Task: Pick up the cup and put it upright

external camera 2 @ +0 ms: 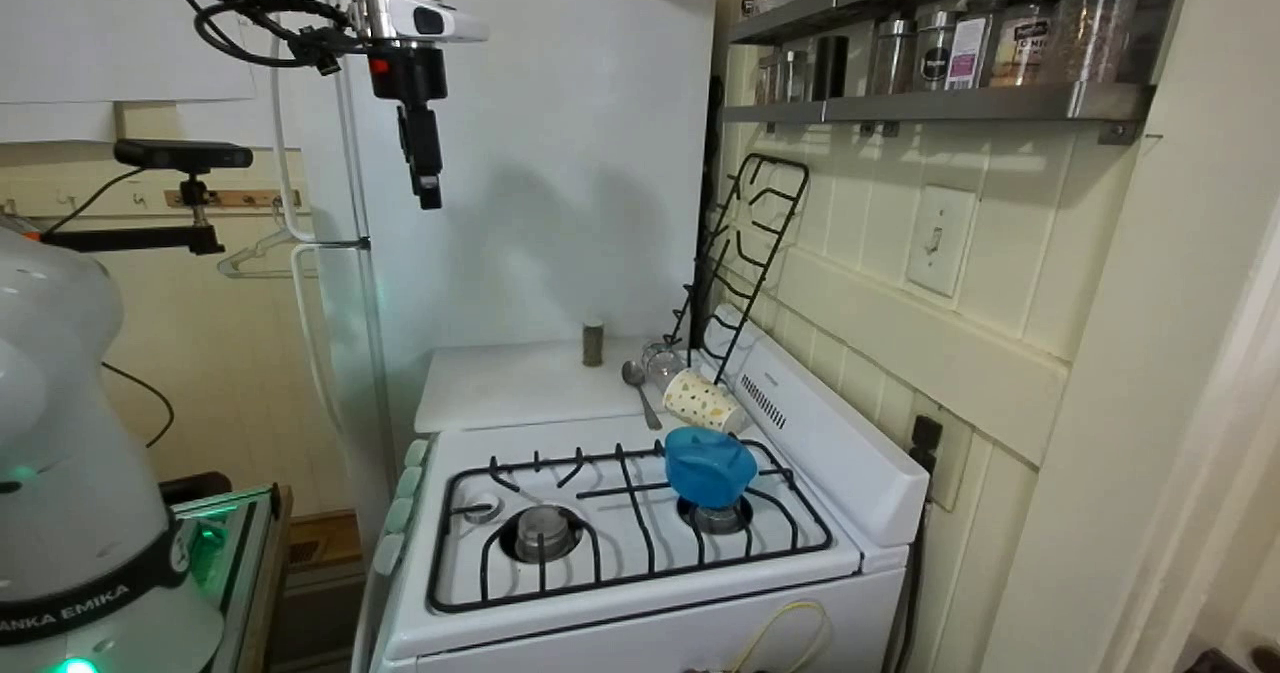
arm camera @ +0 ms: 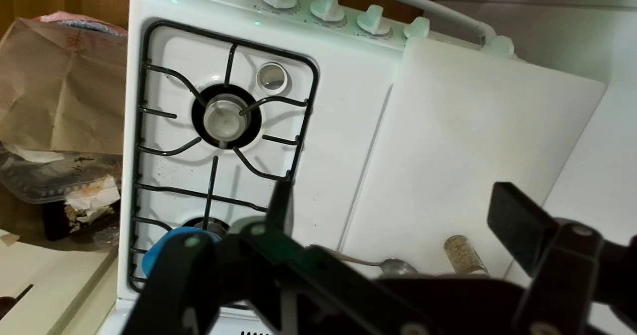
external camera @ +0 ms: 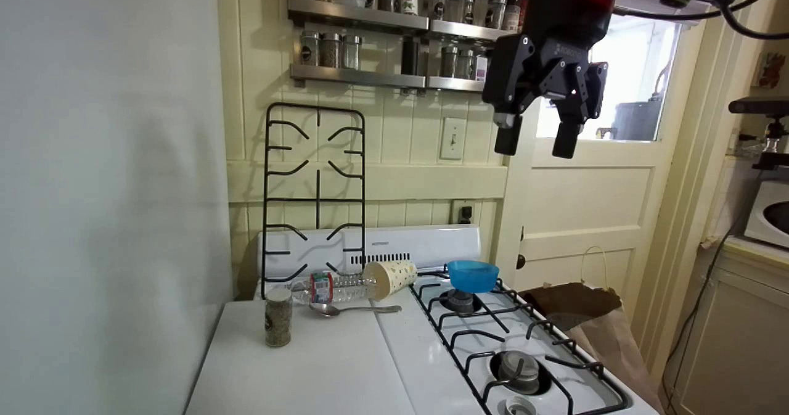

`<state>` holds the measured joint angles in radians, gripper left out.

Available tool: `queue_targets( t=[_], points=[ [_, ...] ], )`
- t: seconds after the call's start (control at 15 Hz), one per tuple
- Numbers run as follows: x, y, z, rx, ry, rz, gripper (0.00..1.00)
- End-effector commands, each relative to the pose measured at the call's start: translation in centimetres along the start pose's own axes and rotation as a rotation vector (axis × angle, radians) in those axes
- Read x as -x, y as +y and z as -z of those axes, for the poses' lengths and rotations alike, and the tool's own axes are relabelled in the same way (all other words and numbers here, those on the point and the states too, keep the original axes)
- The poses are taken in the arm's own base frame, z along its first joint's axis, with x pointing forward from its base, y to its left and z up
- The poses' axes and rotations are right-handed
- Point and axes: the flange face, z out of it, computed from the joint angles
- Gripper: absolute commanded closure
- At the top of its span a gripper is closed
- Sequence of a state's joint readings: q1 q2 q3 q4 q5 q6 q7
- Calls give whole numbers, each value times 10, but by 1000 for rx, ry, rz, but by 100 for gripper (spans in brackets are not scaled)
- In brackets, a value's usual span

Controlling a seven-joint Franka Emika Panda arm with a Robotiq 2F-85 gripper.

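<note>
The cream cup [external camera: 399, 275] with small coloured specks lies on its side near the back of the stove, beside the burner grate. It also shows tipped over in an exterior view [external camera 2: 702, 401]. In the wrist view it is hidden behind the gripper. My gripper [external camera: 536, 142] is open and empty, high above the stove and well apart from the cup. It also shows side-on in an exterior view [external camera 2: 430, 193]. In the wrist view its two fingers [arm camera: 395, 200] are spread wide.
A clear plastic bottle [external camera: 345, 288] lies against the cup, with a spoon [external camera: 370, 309] in front. A spice shaker [external camera: 278, 317] stands on the white board [external camera: 308, 372]. A blue container [external camera 2: 710, 465] sits over the rear burner. A black grate [external camera: 316, 199] leans on the wall below shelves [external camera: 357, 77].
</note>
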<state>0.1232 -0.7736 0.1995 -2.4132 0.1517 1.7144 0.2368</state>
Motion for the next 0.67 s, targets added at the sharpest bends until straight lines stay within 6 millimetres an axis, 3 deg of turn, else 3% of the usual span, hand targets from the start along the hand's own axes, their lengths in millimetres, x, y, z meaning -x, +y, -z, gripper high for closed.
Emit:
queue_targets(
  t=[0.0, 0.33, 0.6],
  points=[
    [0, 0, 1, 0, -1, 0, 0],
    [0, 0, 1, 0, -1, 0, 0],
    [-46, 10, -17, -76, 8, -70, 0]
  ],
)
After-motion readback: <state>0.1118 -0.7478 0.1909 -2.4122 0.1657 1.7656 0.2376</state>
